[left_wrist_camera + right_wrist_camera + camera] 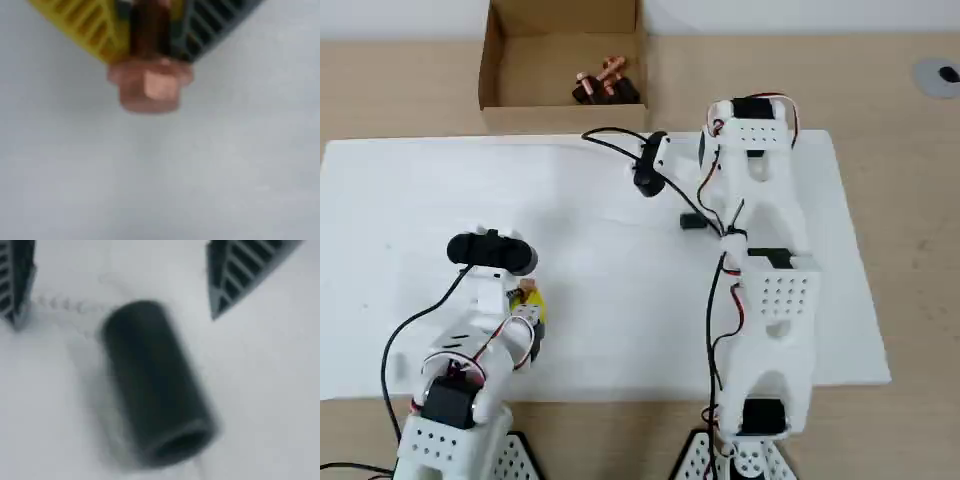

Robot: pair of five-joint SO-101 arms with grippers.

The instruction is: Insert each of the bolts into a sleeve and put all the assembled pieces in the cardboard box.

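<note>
1. Two jaws of the left gripper [150, 52] clamp a copper bolt [150, 87] by its shank. The hex head pokes out past the tips, over the white sheet [160, 190].
2. The right gripper [116, 315] stands spread wide, with its fingers [240, 270] on either side of a black sleeve [155, 385]. The sleeve lies on its side on the sheet, untouched, its open bore towards the camera.
3. From above, the left arm sits at the sheet's near left. The sleeve [692, 221] lies well apart from it, under the right arm.
4. Several finished pieces [605, 85] rest in the box [500, 70] beyond the sheet's far edge.
5. The step in hand looks like one more pairing: the bolt is secured and the sleeve not yet gripped. The next move calls for the right fingers to close on the sleeve and lift it. The bore must then turn towards the left arm, so shank and hole line up squarely.
</note>
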